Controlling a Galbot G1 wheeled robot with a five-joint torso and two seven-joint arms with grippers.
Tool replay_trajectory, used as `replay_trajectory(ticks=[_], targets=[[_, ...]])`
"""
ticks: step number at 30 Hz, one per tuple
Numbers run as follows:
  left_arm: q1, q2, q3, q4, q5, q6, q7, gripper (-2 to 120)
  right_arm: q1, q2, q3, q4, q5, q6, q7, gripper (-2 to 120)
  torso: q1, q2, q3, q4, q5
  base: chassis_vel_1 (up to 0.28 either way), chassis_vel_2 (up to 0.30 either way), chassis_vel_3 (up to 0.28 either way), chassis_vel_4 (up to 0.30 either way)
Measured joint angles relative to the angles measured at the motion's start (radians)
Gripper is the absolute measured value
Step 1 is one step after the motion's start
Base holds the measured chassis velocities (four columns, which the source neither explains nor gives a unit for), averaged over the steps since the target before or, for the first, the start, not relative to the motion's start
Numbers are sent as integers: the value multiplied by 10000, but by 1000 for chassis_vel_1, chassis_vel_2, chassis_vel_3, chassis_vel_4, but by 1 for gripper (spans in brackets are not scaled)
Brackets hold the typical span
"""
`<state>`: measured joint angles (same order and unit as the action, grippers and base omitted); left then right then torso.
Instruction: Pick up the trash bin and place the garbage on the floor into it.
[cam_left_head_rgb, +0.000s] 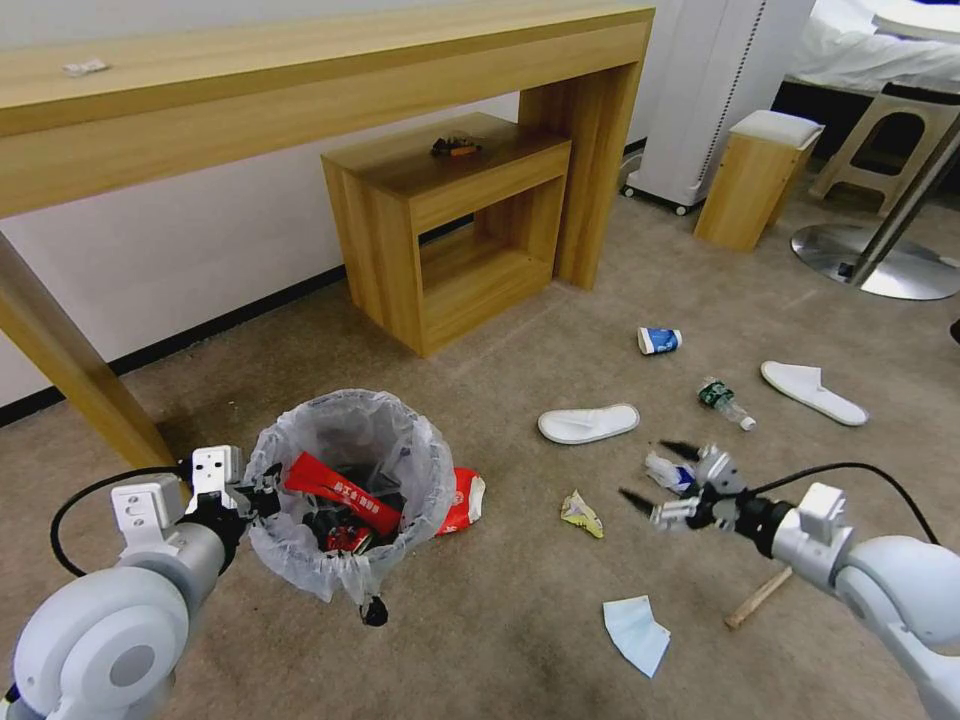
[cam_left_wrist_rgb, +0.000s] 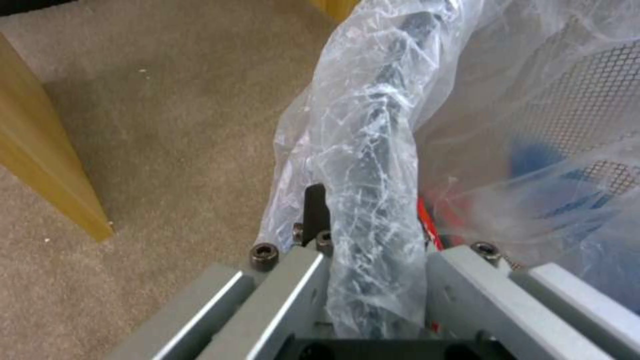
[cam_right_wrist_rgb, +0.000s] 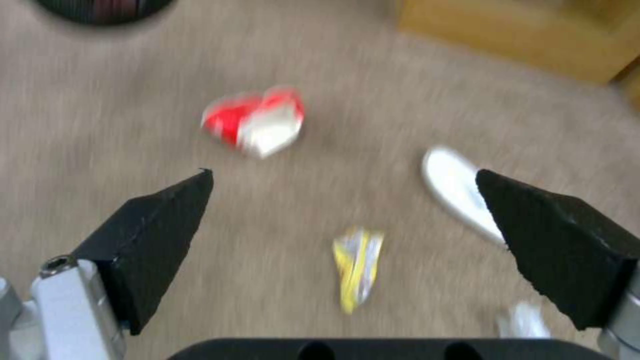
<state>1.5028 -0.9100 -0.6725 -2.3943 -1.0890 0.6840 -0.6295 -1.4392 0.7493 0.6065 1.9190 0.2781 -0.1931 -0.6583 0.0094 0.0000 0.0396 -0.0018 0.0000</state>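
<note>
The trash bin (cam_left_head_rgb: 350, 440), black with a crinkly white bag, is at the lower left of the head view and holds red wrappers. My left gripper (cam_left_head_rgb: 262, 497) is shut on its bagged rim (cam_left_wrist_rgb: 380, 150), which runs between the fingers of the left gripper (cam_left_wrist_rgb: 373, 280). My right gripper (cam_left_head_rgb: 645, 471) hangs open above the floor (cam_left_head_rgb: 500, 620), beside a crumpled white plastic wrapper. Below the open right gripper (cam_right_wrist_rgb: 343, 172) lies a yellow wrapper (cam_right_wrist_rgb: 358, 265), also the yellow wrapper (cam_left_head_rgb: 582, 513) in the head view. A red wrapper (cam_left_head_rgb: 462, 500) lies against the bin.
Scattered on the carpet are two white slippers (cam_left_head_rgb: 588, 423) (cam_left_head_rgb: 812, 392), a blue cup (cam_left_head_rgb: 659, 340), a clear bottle (cam_left_head_rgb: 725, 402), a pale blue paper (cam_left_head_rgb: 636, 632) and a wooden stick (cam_left_head_rgb: 757, 598). A wooden desk (cam_left_head_rgb: 300, 70) and side shelf (cam_left_head_rgb: 450, 230) stand behind.
</note>
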Motion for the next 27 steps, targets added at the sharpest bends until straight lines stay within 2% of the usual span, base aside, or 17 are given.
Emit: replay_trajectory(ticks=[6,15,27], targets=[[27,-75,37,-1,46,0,8,0,-74,-15,-266,-630,-1156,162,-237,100,0,0,0,0,0,0,0,0,0],[6,-15,35,0,61,-8,29,0,-150,23,-385,-1311,-1622,470,-347,100,0,0,1,0,1,0,0,0,0],[10,1,36,-1,57,-30,67,0,-37,122,-425,-2339,-2331,1168,-1793,100,1,1,1,0,1,0,0,0,0]])
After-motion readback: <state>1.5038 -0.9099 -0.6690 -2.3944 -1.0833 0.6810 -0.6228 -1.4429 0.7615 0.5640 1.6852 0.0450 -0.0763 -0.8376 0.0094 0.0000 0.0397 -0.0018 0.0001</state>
